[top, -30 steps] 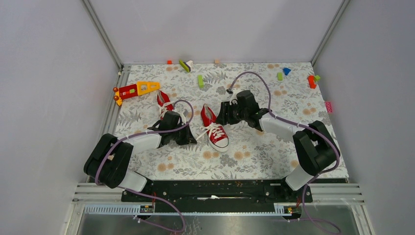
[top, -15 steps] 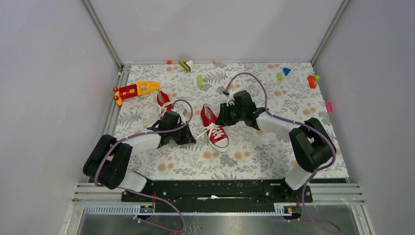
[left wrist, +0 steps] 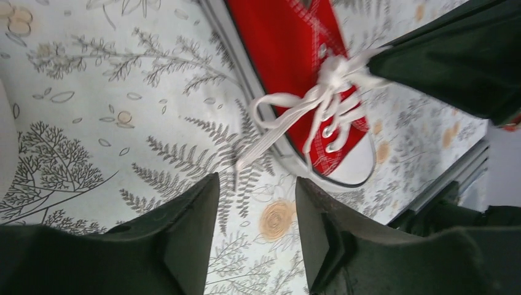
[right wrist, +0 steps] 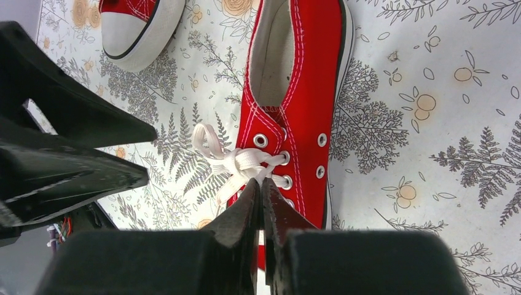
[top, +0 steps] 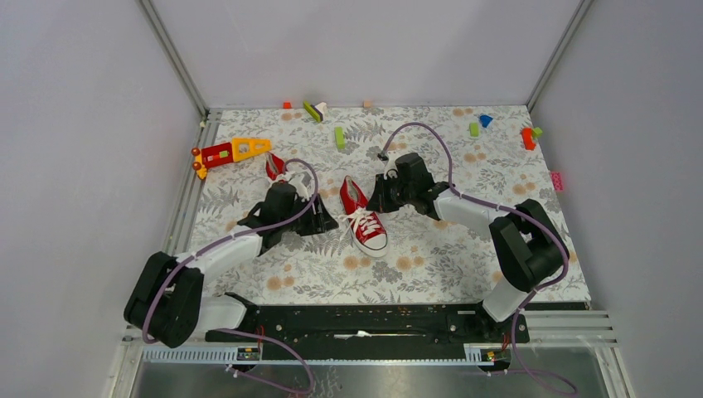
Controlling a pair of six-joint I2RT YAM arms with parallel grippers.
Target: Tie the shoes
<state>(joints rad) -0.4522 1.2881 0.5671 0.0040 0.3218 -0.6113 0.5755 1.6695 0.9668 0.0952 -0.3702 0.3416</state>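
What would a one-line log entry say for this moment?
left gripper: open, empty | right gripper: shut on white lace | red shoe: upright on table

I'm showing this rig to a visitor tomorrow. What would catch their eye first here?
The red sneaker sits at the middle of the floral table, with the right hand pinched shut on its white laces. The left hand hangs open just left of that shoe, a loose lace end on the cloth before it. The second sneaker peeks out behind the left arm, near a red-and-yellow toy.
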